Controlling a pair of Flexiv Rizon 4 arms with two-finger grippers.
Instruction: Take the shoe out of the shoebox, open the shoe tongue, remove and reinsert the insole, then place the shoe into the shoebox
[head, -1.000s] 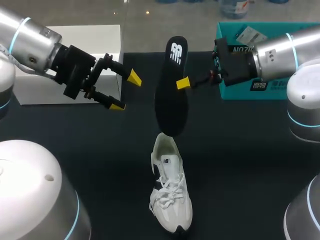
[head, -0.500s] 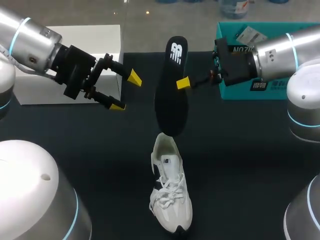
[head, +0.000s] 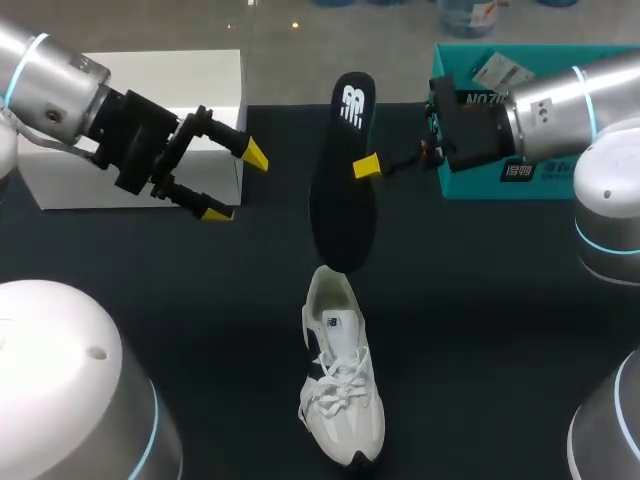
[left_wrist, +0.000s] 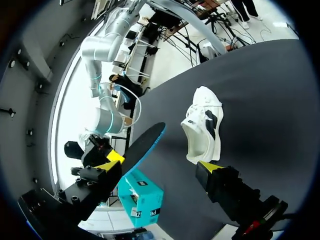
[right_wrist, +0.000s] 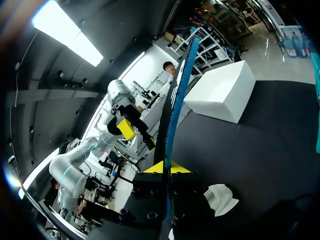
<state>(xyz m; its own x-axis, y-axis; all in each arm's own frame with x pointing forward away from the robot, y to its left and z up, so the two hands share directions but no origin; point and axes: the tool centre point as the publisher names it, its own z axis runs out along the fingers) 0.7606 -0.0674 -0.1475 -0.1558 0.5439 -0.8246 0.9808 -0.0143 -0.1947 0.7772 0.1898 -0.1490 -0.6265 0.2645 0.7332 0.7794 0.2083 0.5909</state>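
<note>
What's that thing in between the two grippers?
The black insole. The head view shows it between them: the right gripper is shut on its edge, and the left gripper is open, apart from it.

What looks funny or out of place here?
The flat black insole is out of the white sneaker; the right gripper holds it upright in the air. The sneaker sits on the black table, outside the white box and the teal shoebox.

shoe (head: 340, 385): counter (head: 500, 300) centre, front
insole (head: 342, 170): above and behind shoe, in right hand (head: 364, 166)
shoebox (head: 470, 185): right rear
box (head: 140, 120): left rear
</note>
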